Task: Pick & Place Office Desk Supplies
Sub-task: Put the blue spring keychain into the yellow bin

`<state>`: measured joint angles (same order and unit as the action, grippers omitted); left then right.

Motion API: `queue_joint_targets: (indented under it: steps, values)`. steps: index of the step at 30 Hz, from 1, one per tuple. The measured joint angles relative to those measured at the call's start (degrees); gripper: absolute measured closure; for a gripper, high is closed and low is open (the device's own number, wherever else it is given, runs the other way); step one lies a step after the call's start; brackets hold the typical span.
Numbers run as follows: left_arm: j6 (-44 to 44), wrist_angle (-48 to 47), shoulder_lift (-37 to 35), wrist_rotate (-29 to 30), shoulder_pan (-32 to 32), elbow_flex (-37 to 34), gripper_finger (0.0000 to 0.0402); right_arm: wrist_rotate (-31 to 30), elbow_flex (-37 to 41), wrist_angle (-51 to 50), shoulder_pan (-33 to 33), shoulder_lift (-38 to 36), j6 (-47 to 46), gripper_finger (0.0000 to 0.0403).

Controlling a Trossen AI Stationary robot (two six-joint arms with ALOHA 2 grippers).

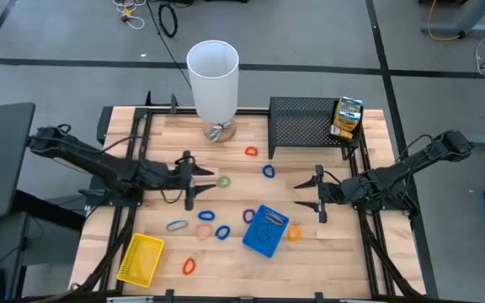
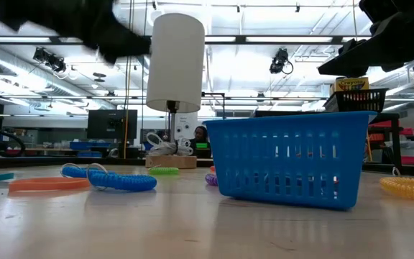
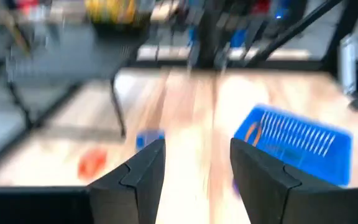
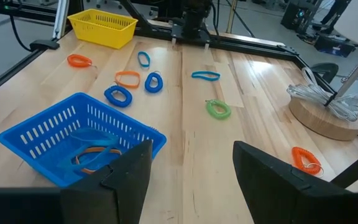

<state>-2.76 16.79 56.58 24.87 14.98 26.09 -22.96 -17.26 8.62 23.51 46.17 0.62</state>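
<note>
The blue tray lies between both grippers, nearer the right gripper. The left gripper and right one are both released, holding nothing.

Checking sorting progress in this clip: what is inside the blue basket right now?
The blue basket holds at least two loops, one orange and one blue, lying on its floor. Its near wall hides part of the floor, so more could lie there. Both grippers hover open, away from it.

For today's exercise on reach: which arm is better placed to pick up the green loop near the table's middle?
Probably the left: its gripper is open well above the table and nearer the green loop, while the right gripper is farther off.
</note>
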Motion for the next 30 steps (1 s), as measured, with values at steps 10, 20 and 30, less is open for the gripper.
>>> queue_joint_targets:
  steps: [10, 20, 30]
  values:
    - [-17.3, -7.0, 1.3, -5.4, -1.1, -5.7, 0.0216, 0.0, 0.0, -0.7, 0.0, 0.0, -1.3, 0.0168]
    - [-24.7, -9.9, 13.4, -8.9, 2.4, -2.3, 0.0216, -0.1, 0.0, -1.1, 0.0, 0.0, -1.5, 0.0168]
    - [-25.9, -25.4, 26.4, -11.9, 3.1, 8.7, 0.0226, -0.1, 0.0, -1.6, 0.0, 0.0, -1.5, 0.0168]
